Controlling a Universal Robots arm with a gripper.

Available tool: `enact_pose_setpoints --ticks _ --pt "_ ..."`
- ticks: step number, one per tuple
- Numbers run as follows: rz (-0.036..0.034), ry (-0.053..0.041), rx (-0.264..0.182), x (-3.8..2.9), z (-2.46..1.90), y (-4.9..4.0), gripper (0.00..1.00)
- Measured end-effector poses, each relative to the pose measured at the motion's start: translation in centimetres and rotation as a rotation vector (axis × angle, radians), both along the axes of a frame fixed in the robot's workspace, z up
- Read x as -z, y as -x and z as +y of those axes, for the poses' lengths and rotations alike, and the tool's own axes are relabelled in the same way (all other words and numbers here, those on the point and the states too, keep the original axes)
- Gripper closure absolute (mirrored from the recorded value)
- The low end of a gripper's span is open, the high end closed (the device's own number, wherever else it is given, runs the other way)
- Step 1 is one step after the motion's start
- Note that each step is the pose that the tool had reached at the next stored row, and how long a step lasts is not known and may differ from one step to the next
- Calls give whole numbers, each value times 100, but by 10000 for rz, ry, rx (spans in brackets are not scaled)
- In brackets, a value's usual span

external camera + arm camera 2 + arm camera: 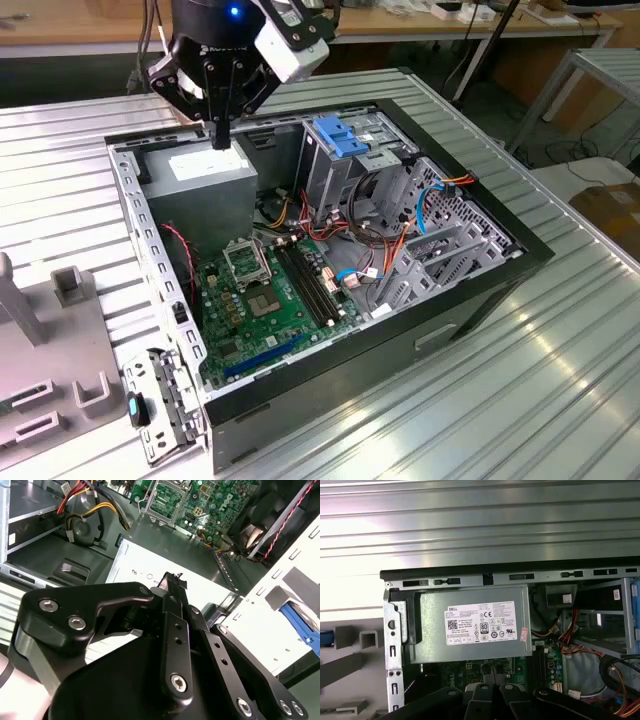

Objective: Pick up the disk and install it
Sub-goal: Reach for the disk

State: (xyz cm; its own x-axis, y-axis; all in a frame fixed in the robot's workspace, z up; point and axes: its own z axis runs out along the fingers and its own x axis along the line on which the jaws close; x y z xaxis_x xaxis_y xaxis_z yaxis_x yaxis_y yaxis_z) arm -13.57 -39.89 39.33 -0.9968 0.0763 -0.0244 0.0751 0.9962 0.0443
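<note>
My gripper (220,138) hangs with its black fingers pressed together and nothing between them, just above the grey power-supply box (205,178) in the back corner of the open computer case (330,350). In both wrist views the shut gripper (172,578) (492,690) points at that box's white label (480,623). The disk itself shows partly in a grey fixture at the edge of the wrist views. A blue plastic frame (336,136) sits on top of the drive cage (350,175); I cannot tell whether it carries a drive.
The green motherboard (270,295) lies in the case floor, with red, orange and blue cables (400,250) beside the cage. Grey fixtures (70,290) stand on the ribbed metal table (520,390) at the exterior view's left. A wooden bench runs behind.
</note>
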Motion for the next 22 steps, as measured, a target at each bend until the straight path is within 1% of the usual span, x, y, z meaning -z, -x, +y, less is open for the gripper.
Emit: enact_pose_setpoints --ticks 6,10,15,19,22 --pt "0 0 -1 0 0 73 89" --pt "-1 -1 0 1 0 164 89" --pt "0 -1 -1 0 0 230 89" --pt "0 0 0 0 0 313 89" --pt "0 -1 0 0 0 352 89"
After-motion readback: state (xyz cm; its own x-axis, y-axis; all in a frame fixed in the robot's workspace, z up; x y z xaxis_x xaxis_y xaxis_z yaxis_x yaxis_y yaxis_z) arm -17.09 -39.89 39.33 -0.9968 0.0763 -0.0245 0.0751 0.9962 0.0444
